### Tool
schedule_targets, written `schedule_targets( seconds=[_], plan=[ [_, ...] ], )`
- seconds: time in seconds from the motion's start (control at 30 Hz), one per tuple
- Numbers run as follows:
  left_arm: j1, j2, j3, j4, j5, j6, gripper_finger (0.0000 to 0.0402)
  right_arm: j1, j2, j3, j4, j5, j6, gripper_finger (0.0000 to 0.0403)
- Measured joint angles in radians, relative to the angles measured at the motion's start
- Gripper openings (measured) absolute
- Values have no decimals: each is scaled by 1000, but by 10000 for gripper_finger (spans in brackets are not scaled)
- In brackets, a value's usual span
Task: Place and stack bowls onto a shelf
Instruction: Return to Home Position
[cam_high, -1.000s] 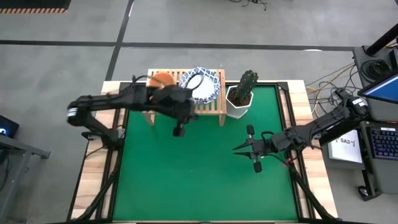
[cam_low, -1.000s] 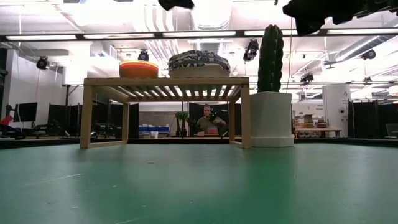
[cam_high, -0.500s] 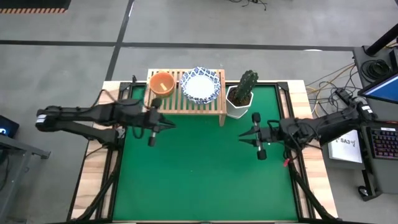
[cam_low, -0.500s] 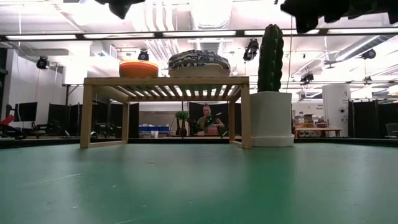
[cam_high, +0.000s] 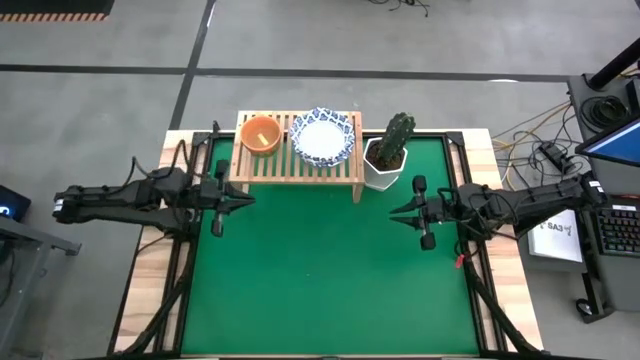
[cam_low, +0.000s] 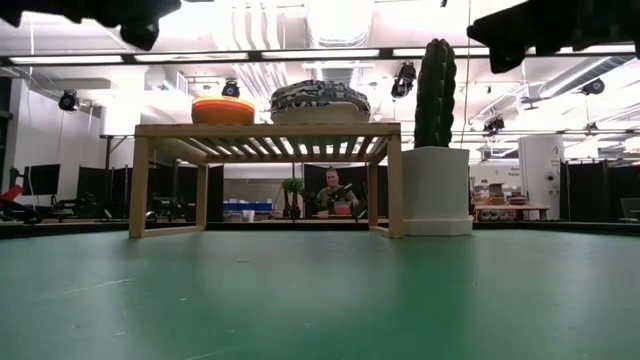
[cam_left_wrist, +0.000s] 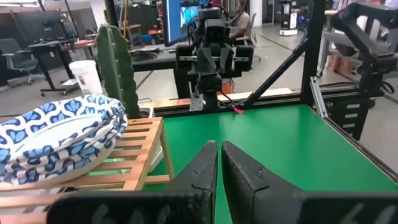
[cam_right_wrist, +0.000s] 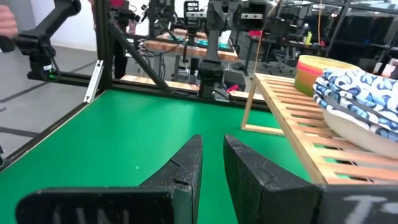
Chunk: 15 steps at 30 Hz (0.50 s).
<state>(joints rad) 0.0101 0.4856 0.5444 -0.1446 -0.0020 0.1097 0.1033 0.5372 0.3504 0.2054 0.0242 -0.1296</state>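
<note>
The wooden shelf (cam_high: 300, 166) stands on its legs at the far side of the green mat. On its slatted top rest a small orange bowl (cam_high: 260, 134) at the left and a stack of blue-patterned white bowls (cam_high: 323, 137) beside it. Both also show in the low view: orange bowl (cam_low: 223, 110), patterned stack (cam_low: 318, 100). My left gripper (cam_high: 246, 199) hovers shut near the shelf's left leg, holding nothing. My right gripper (cam_high: 394, 212) hovers in front of the cactus pot (cam_high: 388, 156), its fingers close together and holding nothing.
The white angular pot with the green cactus (cam_low: 436, 190) stands just right of the shelf (cam_low: 265, 130). The mat's black frame rail (cam_left_wrist: 249, 102) runs along its edges. The green mat (cam_high: 320, 280) lies bare in front of the shelf. A person sits in the room far behind.
My left gripper has drawn back from over the shelf's bowls toward the table's left edge, and it now lies level beside the shelf's left leg. My right gripper has moved a little toward the far edge and the right. The bowls and shelf have stayed put.
</note>
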Motion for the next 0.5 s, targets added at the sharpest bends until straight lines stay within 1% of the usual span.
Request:
schedule_targets(
  seconds=[0.33,0.4,0.5],
  plan=[
    [1,-212,-154,4,-43,-52,4,-2,-163,-73,-52,1,15,56],
    [1,-253,-180,4,-45,-70,4,-3,-203,-81,-79,2,16,56],
    [1,-315,-220,5,-76,-88,4,-6,-258,-89,-123,2,23,56]
  ],
)
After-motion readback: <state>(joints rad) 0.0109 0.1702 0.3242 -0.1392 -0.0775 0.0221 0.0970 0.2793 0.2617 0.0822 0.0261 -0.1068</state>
